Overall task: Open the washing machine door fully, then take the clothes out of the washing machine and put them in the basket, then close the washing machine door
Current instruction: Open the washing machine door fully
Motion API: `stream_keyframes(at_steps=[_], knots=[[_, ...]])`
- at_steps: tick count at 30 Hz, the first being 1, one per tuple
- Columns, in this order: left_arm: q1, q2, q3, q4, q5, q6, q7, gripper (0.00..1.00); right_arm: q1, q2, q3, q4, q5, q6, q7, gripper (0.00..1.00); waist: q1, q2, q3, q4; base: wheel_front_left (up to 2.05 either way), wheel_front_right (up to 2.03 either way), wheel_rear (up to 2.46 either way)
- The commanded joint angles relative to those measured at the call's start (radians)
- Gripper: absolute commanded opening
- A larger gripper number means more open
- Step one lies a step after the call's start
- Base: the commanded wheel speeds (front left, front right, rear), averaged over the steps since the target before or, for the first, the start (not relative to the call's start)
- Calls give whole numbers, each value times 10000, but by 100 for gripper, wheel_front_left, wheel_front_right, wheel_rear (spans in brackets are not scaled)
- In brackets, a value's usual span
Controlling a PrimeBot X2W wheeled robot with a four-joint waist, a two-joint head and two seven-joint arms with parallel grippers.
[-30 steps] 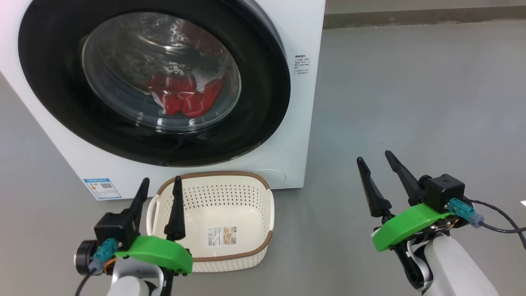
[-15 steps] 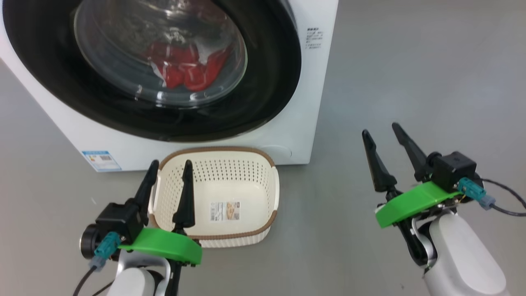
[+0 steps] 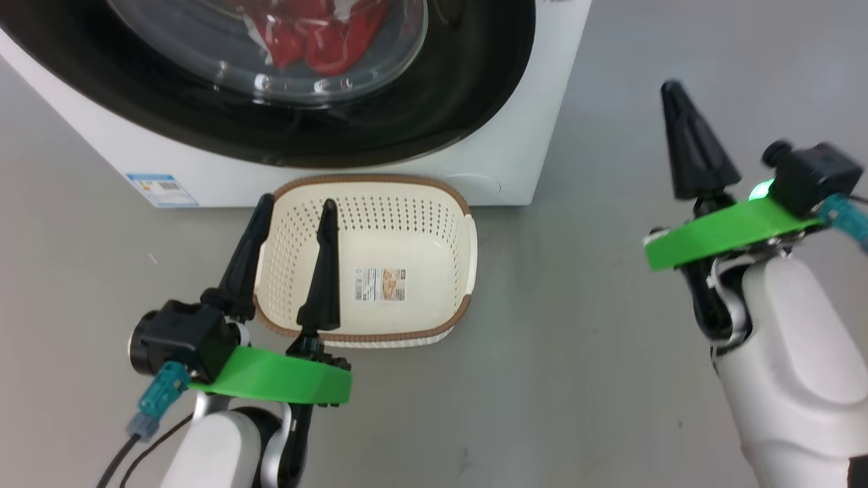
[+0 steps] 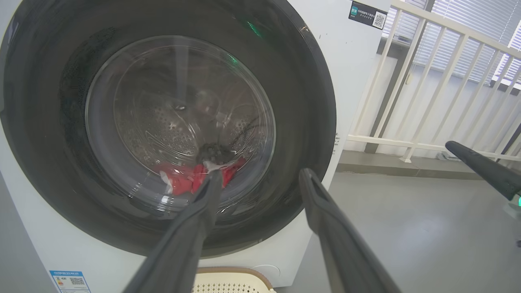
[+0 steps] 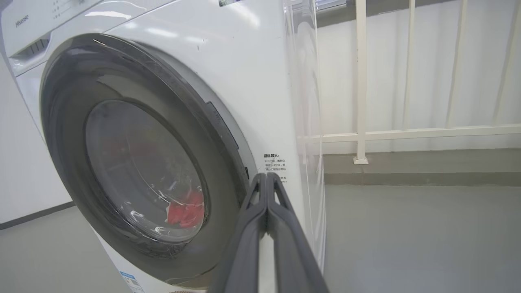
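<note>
White washing machine at twelve o'clock, glossy black round door shut, red clothes heaped low behind it, cream perforated brown-rimmed basket upright just before its foot, at the door's six o'clock.

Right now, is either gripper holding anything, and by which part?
Nothing is held. The right gripper has its fingers shut together on nothing, clear of the washing machine door; the left gripper is open and empty.

White railing, grey floor
</note>
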State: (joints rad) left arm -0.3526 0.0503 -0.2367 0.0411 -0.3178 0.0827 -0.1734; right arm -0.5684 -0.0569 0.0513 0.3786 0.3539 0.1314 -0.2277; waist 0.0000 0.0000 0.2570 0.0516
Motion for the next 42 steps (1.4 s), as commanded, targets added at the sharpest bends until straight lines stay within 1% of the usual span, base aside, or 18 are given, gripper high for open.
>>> stream_keyframes(at_steps=[1,5,9,15,20,26,30,35,42], knots=[[-268,190,238,-335,27,11,56,100,-288,66,161,-272,145,-7,9,0,0,0,361,140,0,0,0],[-340,200,139,-764,59,25,123,100,-879,66,2,-162,844,-7,168,0,0,0,691,229,0,0,0],[-392,238,75,-1074,105,36,133,100,-1415,66,20,-2,1832,-7,397,0,0,0,993,311,0,0,0],[-446,318,20,-1421,164,59,140,100,-2201,66,108,303,2847,-7,720,0,0,0,1436,379,0,0,0],[-540,346,-109,-1679,159,5,229,100,-2931,66,152,641,4115,-7,1156,0,0,0,1803,429,0,0,0],[-655,360,-190,-1856,143,-19,236,100,-3786,66,123,974,5519,-7,2094,0,0,0,2143,529,0,0,0],[-736,364,-233,-1866,117,-32,220,100,-4262,66,-2,1158,6766,-7,2991,0,0,0,2317,621,0,0,0],[-851,347,-316,-1943,53,-62,170,100,-4924,66,-340,1494,7885,-7,4075,0,0,0,2565,749,0,0,0],[-980,335,-438,-1941,38,-97,132,100,-5554,66,-678,2146,8568,-7,4830,0,0,0,2787,914,0,0,0]])
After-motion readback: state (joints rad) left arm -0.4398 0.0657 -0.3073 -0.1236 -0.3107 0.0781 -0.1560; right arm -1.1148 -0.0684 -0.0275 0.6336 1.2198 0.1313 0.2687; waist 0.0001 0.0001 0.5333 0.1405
